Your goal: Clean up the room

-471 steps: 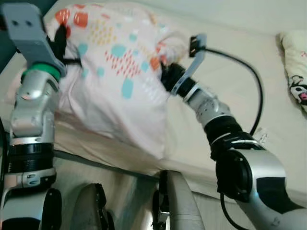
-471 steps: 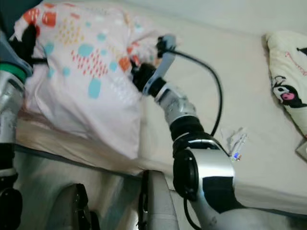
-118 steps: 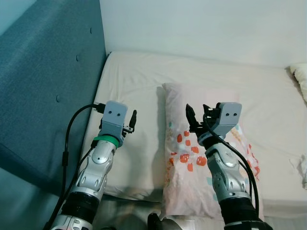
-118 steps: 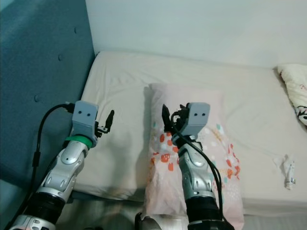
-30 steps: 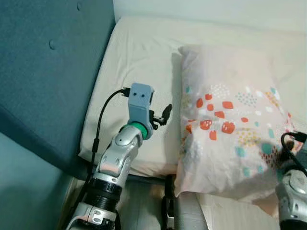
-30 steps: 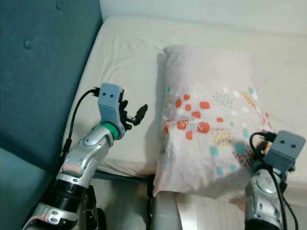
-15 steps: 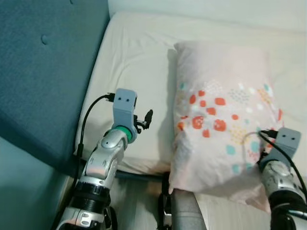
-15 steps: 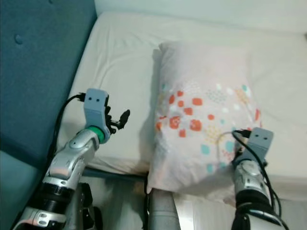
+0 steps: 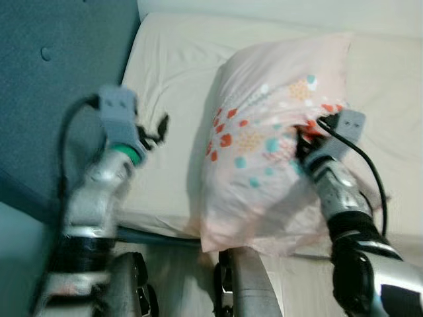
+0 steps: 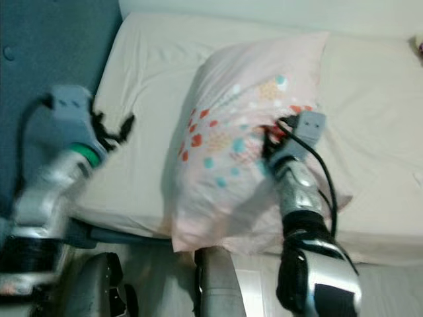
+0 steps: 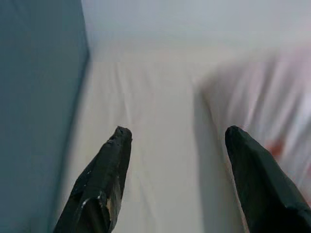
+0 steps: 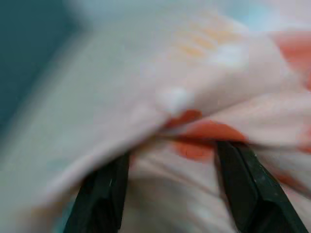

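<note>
Half a second earlier flat, the pillow (image 9: 264, 145) now bunched up on the bed (image 9: 172, 59) — right tool (image 12: 170, 160) pressing in at its 3 o'clock edge, its fingers spread around fabric; left tool (image 11: 175, 141) gaped apart, empty — repositioning had begun.

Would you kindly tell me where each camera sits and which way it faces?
Left eye, right eye: on the head, facing down at the bed; both arms show.
Left wrist: along the open left claw toward the sheet and headboard.
Right wrist: along the right claw, pressed into the pillow.
All four views share the pillow.
</note>
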{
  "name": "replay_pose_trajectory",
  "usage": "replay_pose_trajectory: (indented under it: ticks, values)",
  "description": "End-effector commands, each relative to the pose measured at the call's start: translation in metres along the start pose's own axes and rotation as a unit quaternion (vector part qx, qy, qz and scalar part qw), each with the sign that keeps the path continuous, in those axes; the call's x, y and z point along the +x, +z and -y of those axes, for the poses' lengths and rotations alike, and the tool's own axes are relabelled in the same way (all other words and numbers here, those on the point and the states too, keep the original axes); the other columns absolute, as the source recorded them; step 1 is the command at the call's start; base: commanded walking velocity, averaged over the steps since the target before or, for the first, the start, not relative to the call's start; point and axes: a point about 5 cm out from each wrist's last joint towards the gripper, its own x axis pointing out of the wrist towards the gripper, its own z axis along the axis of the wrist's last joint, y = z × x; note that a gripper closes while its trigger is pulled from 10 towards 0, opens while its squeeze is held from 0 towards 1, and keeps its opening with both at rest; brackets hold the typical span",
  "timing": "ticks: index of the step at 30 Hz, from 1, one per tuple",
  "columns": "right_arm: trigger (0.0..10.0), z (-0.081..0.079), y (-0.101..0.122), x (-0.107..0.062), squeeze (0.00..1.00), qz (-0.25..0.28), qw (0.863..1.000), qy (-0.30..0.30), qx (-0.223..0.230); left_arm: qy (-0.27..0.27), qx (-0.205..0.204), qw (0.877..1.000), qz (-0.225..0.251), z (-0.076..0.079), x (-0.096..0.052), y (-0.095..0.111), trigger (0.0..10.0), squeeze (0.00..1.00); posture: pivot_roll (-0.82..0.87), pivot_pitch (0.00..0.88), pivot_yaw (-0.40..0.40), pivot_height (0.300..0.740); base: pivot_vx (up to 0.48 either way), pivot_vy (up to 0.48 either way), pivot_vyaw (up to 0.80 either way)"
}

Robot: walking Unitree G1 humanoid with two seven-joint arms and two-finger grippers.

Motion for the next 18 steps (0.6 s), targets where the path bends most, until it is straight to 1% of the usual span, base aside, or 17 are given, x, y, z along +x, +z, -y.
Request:
replay_pose_trajectory:
  ticks: [1, 2, 4, 5, 6, 7, 8, 9, 10, 11, 12, 13, 14, 15, 16, 17, 18]
  values:
    - [10.0, -0.049, 0.000, 0.014, 0.00, 0.000, 0.992, 0.124, -0.012, -0.023, 0.006, 0.997, 0.078, -0.011, -0.001, 0.039, 10.0, 0.00, -0.07, 0.195, 0.018, 0.615, 0.000, 0.000, 0.00]
    - [10.0, -0.049, 0.000, 0.014, 0.00, 0.000, 0.992, 0.124, -0.012, -0.023, 0.006, 0.997, 0.078, -0.011, -0.001, 0.039, 10.0, 0.00, -0.07, 0.195, 0.018, 0.615, 0.000, 0.000, 0.00]
    - [10.0, -0.105, -0.004, 0.023, 0.00, -0.008, 0.972, 0.236, -0.005, -0.059, 0.003, 0.984, 0.167, -0.022, -0.002, 0.095, 10.0, 0.00, -0.05, 0.187, 0.009, 0.615, 0.000, 0.000, 0.00]
    - [10.0, -0.132, -0.006, 0.024, 0.00, -0.010, 0.956, 0.292, 0.002, -0.087, -0.001, 0.976, 0.197, -0.022, -0.008, 0.116, 10.0, 0.00, -0.04, 0.183, 0.007, 0.615, 0.000, 0.000, 0.00]
    - [10.0, -0.132, -0.006, 0.024, 0.00, -0.010, 0.956, 0.292, 0.002, -0.087, -0.001, 0.976, 0.197, -0.022, -0.008, 0.116, 10.0, 0.00, -0.04, 0.183, 0.007, 0.615, 0.000, 0.000, 0.00]
    - [10.0, -0.154, -0.006, 0.023, 0.00, -0.011, 0.941, 0.339, 0.008, -0.112, -0.003, 0.970, 0.214, -0.020, -0.013, 0.129, 10.0, 0.00, -0.04, 0.183, 0.007, 0.615, 0.000, 0.000, 0.00]
    - [10.0, -0.154, -0.006, 0.023, 0.00, -0.011, 0.941, 0.339, 0.008, -0.112, -0.003, 0.970, 0.214, -0.020, -0.013, 0.129, 10.0, 0.00, -0.04, 0.183, 0.007, 0.615, 0.000, 0.000, 0.00]
    - [10.0, -0.177, -0.009, 0.018, 0.00, -0.020, 0.917, 0.399, 0.023, -0.138, -0.007, 0.965, 0.224, -0.016, -0.017, 0.136, 10.0, 0.00, -0.04, 0.181, 0.005, 0.615, 0.000, 0.000, 0.00]
    - [10.0, -0.177, -0.009, 0.018, 0.00, -0.020, 0.917, 0.399, 0.023, -0.138, -0.007, 0.965, 0.224, -0.016, -0.017, 0.136, 10.0, 0.00, -0.04, 0.181, 0.005, 0.615, 0.000, 0.000, 0.00]
    - [10.0, -0.194, -0.013, 0.011, 0.00, -0.028, 0.891, 0.452, 0.033, -0.157, -0.010, 0.961, 0.227, -0.012, -0.020, 0.139, 10.0, 0.00, -0.04, 0.180, 0.004, 0.615, 0.000, 0.000, 0.00]
    - [10.0, -0.206, -0.017, 0.001, 0.00, -0.036, 0.862, 0.504, 0.042, -0.171, -0.015, 0.959, 0.228, -0.009, -0.022, 0.139, 10.0, 0.00, -0.04, 0.180, 0.001, 0.615, 0.000, 0.000, 0.00]
    - [10.0, -0.213, -0.021, -0.010, 0.00, -0.046, 0.831, 0.553, 0.051, -0.186, -0.018, 0.956, 0.227, -0.003, -0.024, 0.138, 10.0, 0.00, -0.04, 0.179, -0.004, 0.615, 0.000, 0.000, 0.00]
    - [10.0, -0.213, -0.023, -0.018, 0.00, -0.048, 0.814, 0.577, 0.045, -0.194, -0.019, 0.954, 0.226, 0.001, -0.024, 0.137, 10.0, 0.00, -0.04, 0.179, -0.008, 0.615, 0.000, 0.000, 0.00]
    - [10.0, -0.213, -0.023, -0.018, 0.00, -0.048, 0.814, 0.577, 0.045, -0.194, -0.019, 0.954, 0.226, 0.001, -0.024, 0.137, 10.0, 0.00, -0.04, 0.179, -0.008, 0.615, 0.000, 0.000, 0.00]
    - [10.0, -0.209, -0.023, -0.021, 0.00, -0.045, 0.807, 0.587, 0.036, -0.202, -0.021, 0.953, 0.225, 0.004, -0.024, 0.136, 10.0, 0.00, -0.04, 0.179, -0.010, 0.615, 0.000, 0.000, 0.00]
    - [10.0, -0.197, -0.015, -0.017, 0.00, -0.030, 0.824, 0.565, 0.035, -0.207, -0.030, 0.952, 0.221, 0.006, -0.024, 0.132, 10.0, 0.00, -0.06, 0.177, -0.011, 0.615, 0.000, 0.000, 0.00]
    - [10.0, -0.197, -0.015, -0.017, 0.00, -0.030, 0.824, 0.565, 0.035, -0.207, -0.030, 0.952, 0.221, 0.006, -0.024, 0.132, 10.0, 0.00, -0.06, 0.177, -0.011, 0.615, 0.000, 0.000, 0.00]
